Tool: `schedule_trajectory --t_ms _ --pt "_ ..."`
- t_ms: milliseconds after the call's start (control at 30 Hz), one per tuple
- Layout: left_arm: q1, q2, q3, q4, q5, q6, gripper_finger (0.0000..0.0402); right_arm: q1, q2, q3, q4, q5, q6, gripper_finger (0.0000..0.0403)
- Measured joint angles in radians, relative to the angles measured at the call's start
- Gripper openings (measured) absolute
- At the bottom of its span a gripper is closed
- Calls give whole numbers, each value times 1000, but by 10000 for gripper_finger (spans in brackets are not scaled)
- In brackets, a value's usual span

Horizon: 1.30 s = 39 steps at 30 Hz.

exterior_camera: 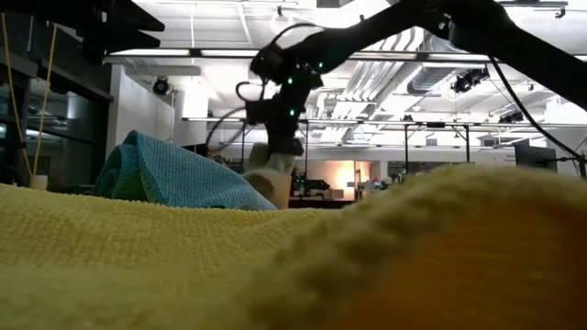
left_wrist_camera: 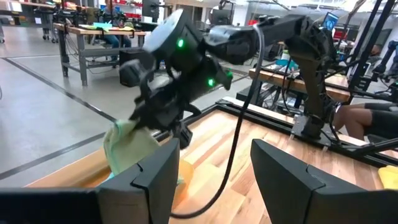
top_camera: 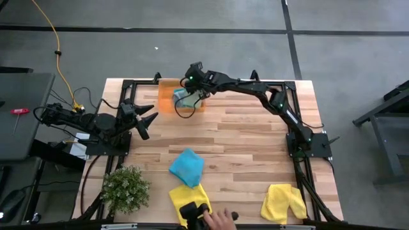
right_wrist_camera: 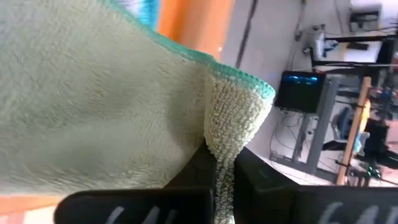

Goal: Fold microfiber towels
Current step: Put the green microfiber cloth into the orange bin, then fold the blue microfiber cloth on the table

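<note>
Light green towel (right_wrist_camera: 93,93) clamped in right fingers (right_wrist_camera: 214,168) over half-hidden orange tray (top_camera: 165,96), left fingers (left_wrist_camera: 180,174) apart, idle.

Lighting: even, bright overhead strip lights (exterior_camera: 275,53); soft shadows only. Counter (top_camera: 243,134): mild sheen, no glare. Low view: yellow towel (exterior_camera: 183,266) against the lens, badly blurred. Right wrist view: light green towel (right_wrist_camera: 93,93) near, soft-focused; room behind it blurred.

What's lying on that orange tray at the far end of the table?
A light green towel, pinched in the right hand over the orange tray. A bit of teal-blue cloth shows beside it; the towel and arm cover anything else on the tray.
</note>
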State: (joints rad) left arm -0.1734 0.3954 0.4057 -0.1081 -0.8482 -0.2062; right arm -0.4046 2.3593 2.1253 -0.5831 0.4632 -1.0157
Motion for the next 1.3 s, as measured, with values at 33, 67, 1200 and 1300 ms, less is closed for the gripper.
schedule_trajectory --t_ms 33,67,1200,1300 --pt "0 0 0 0 0 0 188 0 6 -4 -1 -3 -3 0" --pt "-1 0 0 0 0 0 188 1 11 -6 4 -7 -4 0" --pt "0 0 0 -5 -15 42 188 42 -103 109 -321 42 369 222" --pt "-2 0 0 -7 9 45 188 22 -245 -57 -374 -34 516 222"
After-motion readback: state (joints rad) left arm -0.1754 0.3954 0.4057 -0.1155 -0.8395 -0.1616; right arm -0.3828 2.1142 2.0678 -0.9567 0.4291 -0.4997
